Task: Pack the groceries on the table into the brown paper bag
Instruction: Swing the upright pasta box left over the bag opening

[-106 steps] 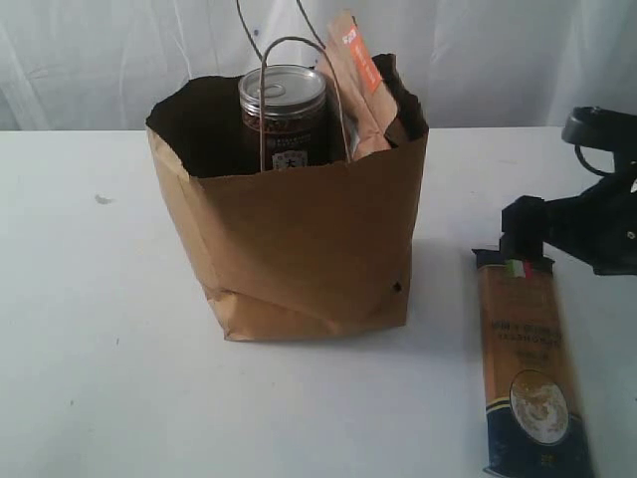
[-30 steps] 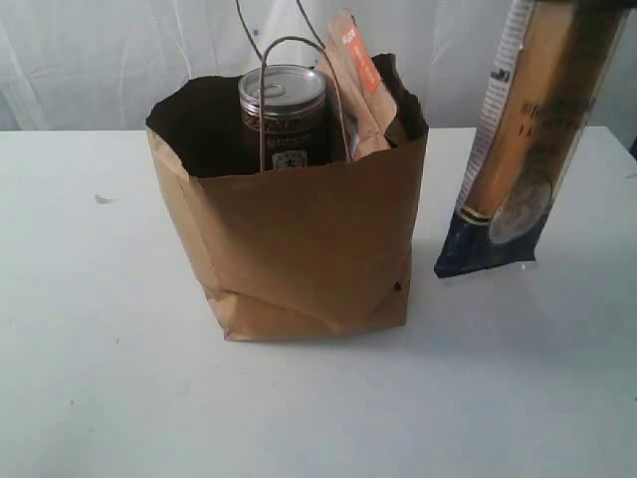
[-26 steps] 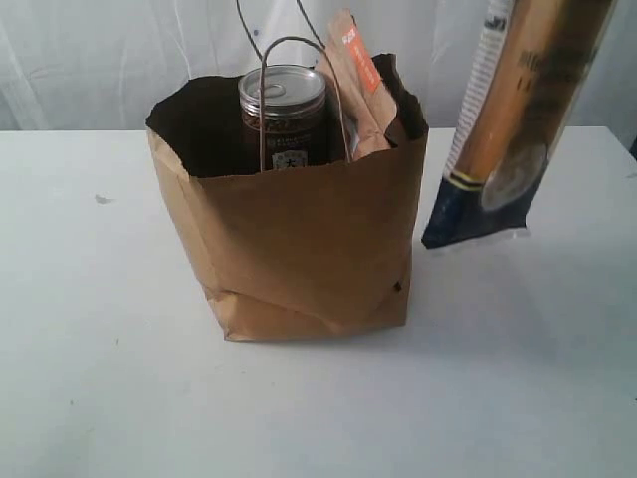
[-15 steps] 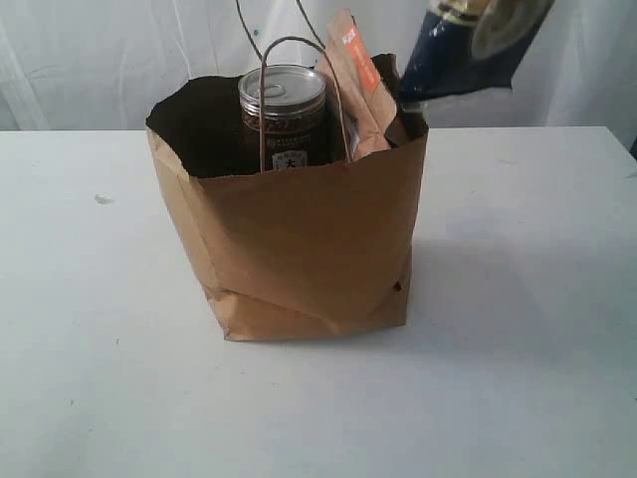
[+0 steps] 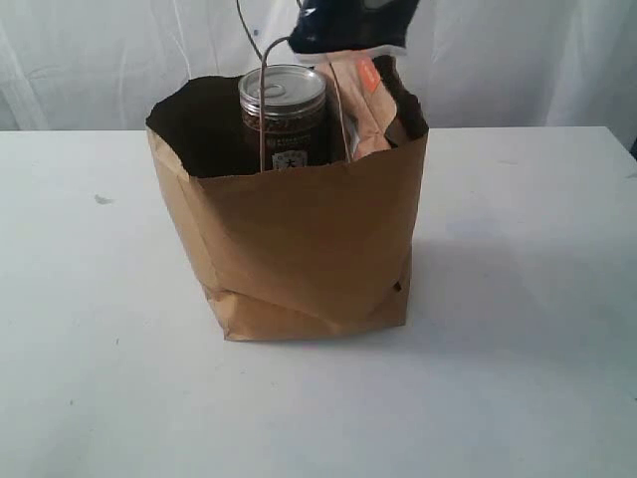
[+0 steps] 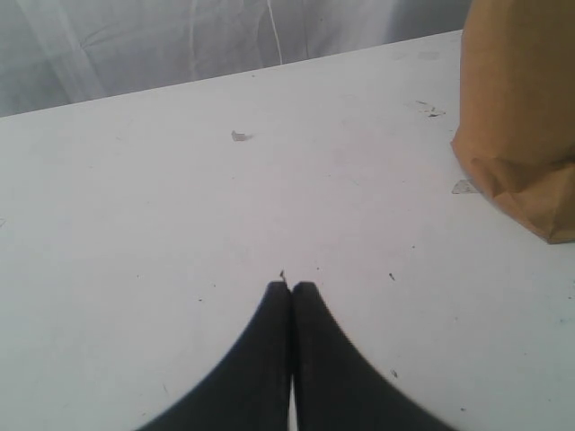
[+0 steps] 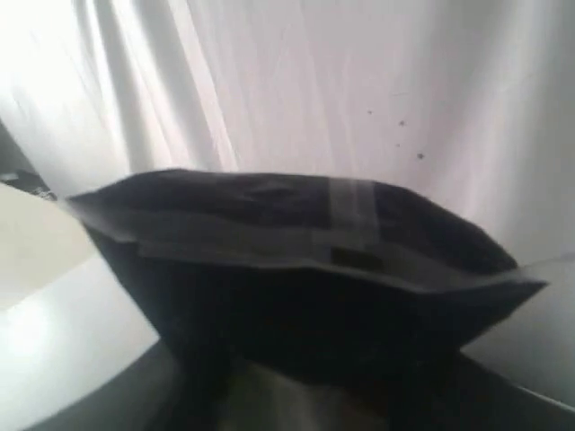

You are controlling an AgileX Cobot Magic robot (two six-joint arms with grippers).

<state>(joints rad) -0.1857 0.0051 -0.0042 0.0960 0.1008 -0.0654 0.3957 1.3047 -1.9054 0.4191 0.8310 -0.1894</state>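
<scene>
- The brown paper bag [image 5: 299, 239] stood upright and open-mouthed on the table [image 5: 518, 349], near its middle, with creased sides.
- Inside it, the dark pull-tab can [image 5: 284, 110] stood upright, its lid rising above the front rim.
- The brown-orange pouch [image 5: 363, 110] leaned just beside the can, also inside the bag, with its top poking out.
- The long brown-blue spaghetti pack [image 5: 348, 25] hung in the air directly over the bag's mouth. Only its dark blue lower end showed, just above the pouch.
- Right gripper: the pack filled its wrist view and hid the fingers, but the pack hung off the table in its grasp.
- Left gripper [image 6: 292, 289]: fingers pressed together, holding nothing, over bare tabletop, well apart from the bag.
</scene>
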